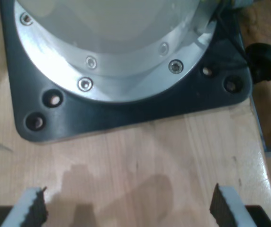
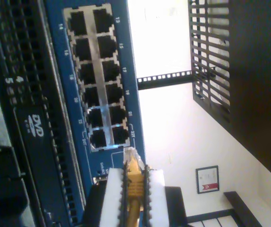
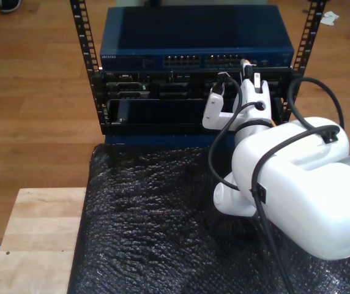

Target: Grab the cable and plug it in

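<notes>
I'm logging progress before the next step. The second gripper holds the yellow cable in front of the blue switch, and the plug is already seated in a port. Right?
Not quite. My second gripper does hold the yellow cable in front of the blue switch, but the plug is not seated. The second wrist view shows its clear tip just short of the port block, outside any port.

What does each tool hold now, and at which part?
My second tool grips the thin yellow-orange network cable just behind its small clear plastic plug. My first tool is open, holding nothing.
</notes>
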